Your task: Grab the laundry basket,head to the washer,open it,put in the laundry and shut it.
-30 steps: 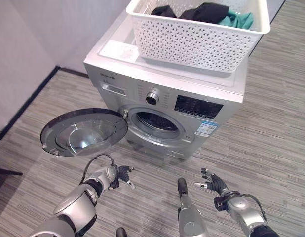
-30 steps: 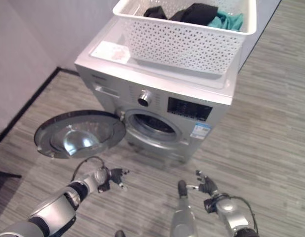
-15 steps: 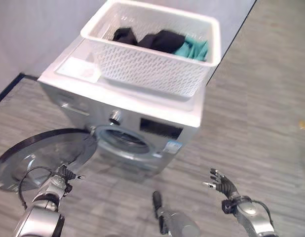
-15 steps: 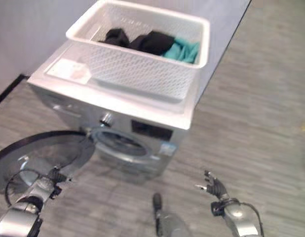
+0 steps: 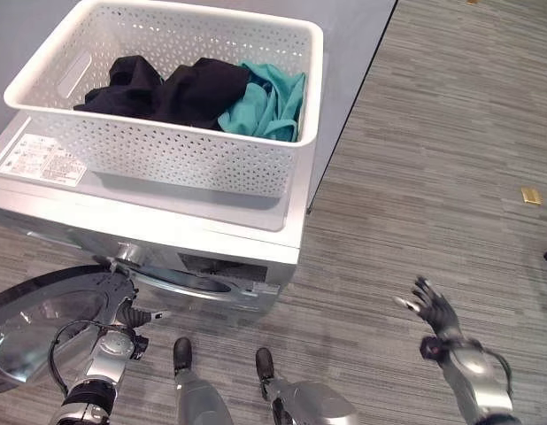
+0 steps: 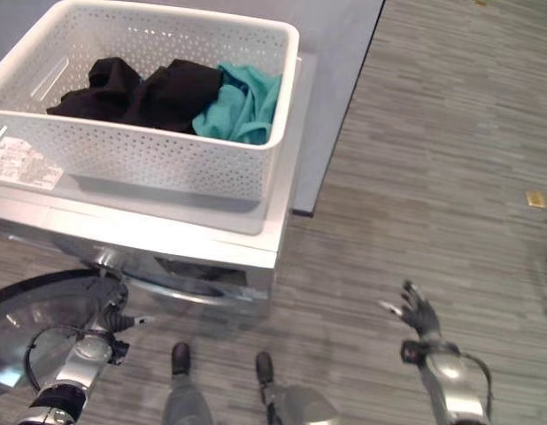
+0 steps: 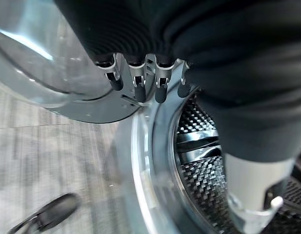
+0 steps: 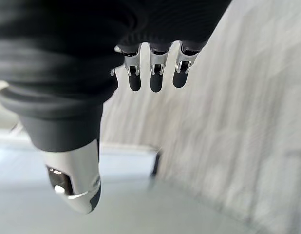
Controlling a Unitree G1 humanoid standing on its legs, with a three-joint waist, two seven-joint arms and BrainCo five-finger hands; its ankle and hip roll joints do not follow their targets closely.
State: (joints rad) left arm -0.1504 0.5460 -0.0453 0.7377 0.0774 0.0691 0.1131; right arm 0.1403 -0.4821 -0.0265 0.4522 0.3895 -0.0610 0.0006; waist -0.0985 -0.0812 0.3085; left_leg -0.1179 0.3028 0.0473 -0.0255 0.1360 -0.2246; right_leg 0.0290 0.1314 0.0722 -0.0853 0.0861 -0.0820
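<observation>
In your left eye view, the white laundry basket (image 5: 167,133) sits on top of the silver washer (image 5: 150,230), and it holds the laundry: black clothes (image 5: 163,88) piled toward the robot's left and a teal garment (image 5: 269,102) against them on the right. A white label sheet (image 5: 39,159) lies on the washer's lid just left of the basket; you can see lines of print on it, but the writing is too small to read. The round door (image 5: 43,314) hangs swung open at the washer's lower left, its glass bowl facing up. Your left hand (image 5: 127,323) sits just beside the door's rim near the hinge, fingers straight and loose, holding nothing. Your right hand (image 5: 433,310) hovers well apart to the right over the grey wood-grain floor (image 5: 433,177), fingers spread and empty. A small yellow tag (image 5: 531,196) lies on the floor far to the right. In your right eye view you get the same layout, with the basket's cut-out handle (image 6: 43,80) visible in its left wall. In your left wrist view, the fingers (image 7: 136,87) reach out straight past the dark cover, with the open door's glass beyond them on one side and the washer's perforated steel drum (image 7: 204,146) beside them on the other. In your right wrist view, the fingers (image 8: 153,73) are likewise straight and the thumb (image 8: 77,180) stands apart, nothing between them, with floor beyond.
</observation>
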